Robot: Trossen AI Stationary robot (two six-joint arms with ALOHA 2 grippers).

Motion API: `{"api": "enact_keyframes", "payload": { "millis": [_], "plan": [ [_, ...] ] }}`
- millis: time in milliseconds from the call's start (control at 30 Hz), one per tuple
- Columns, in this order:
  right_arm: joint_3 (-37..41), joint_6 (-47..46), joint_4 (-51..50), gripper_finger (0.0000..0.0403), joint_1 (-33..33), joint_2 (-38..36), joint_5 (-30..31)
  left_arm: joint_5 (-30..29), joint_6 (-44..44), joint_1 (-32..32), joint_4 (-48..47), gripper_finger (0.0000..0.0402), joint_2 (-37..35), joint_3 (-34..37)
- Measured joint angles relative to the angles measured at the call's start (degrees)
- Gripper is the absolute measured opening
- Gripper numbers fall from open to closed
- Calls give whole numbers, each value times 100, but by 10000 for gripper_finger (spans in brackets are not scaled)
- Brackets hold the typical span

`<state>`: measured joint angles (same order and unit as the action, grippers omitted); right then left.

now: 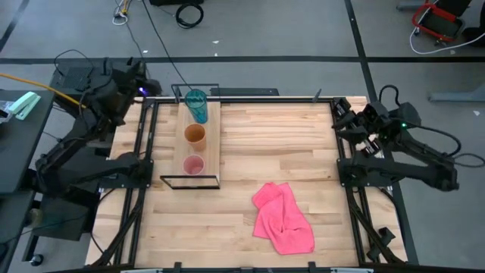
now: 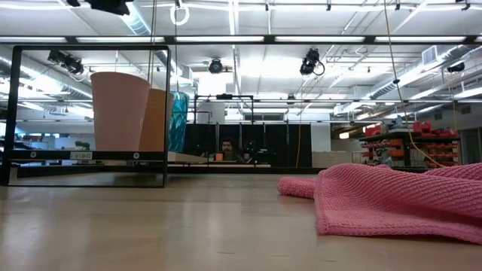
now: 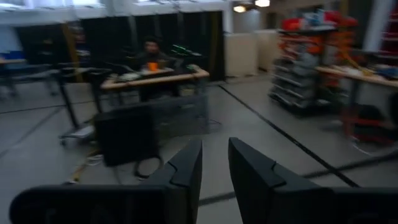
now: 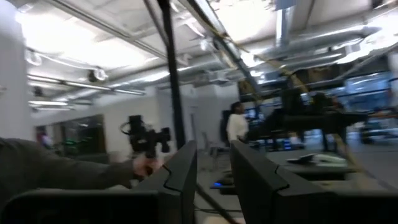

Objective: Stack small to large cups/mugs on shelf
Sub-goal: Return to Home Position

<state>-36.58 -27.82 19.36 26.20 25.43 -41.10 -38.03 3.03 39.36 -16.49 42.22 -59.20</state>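
Observation:
Three cups stand apart in a row, each on its base, on the narrow light-wood shelf in its black frame. The teal tumbler is farthest, the orange cup is in the middle, and the small pink cup is nearest. In the low view the pink cup, the orange cup and the teal tumbler overlap. My left gripper is moving at the table's far left corner, part open and empty. My right gripper is moving at the far right edge, open and empty.
A crumpled pink cloth lies on the slatted tabletop near the front, right of centre; it also shows in the low view. Bare wood lies between the shelf and the right arm. People show in the room beyond, one seated at a desk.

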Motion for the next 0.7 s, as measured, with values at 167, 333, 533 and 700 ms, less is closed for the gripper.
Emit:
{"api": "enact_keyframes", "payload": {
  "millis": [167,333,533,700],
  "plan": [
    [0,156,68,104,748,2,-77,9,115,715,441,87,-7,0],
    [-93,-127,646,105,1322,4,-76,29,294,1293,649,93,-219,0],
    [-486,-198,698,105,1407,0,-198,38,261,1475,102,89,-710,0],
    [-537,-214,697,105,1407,0,-465,36,-164,1475,-958,83,-1305,0]
  ]
}}
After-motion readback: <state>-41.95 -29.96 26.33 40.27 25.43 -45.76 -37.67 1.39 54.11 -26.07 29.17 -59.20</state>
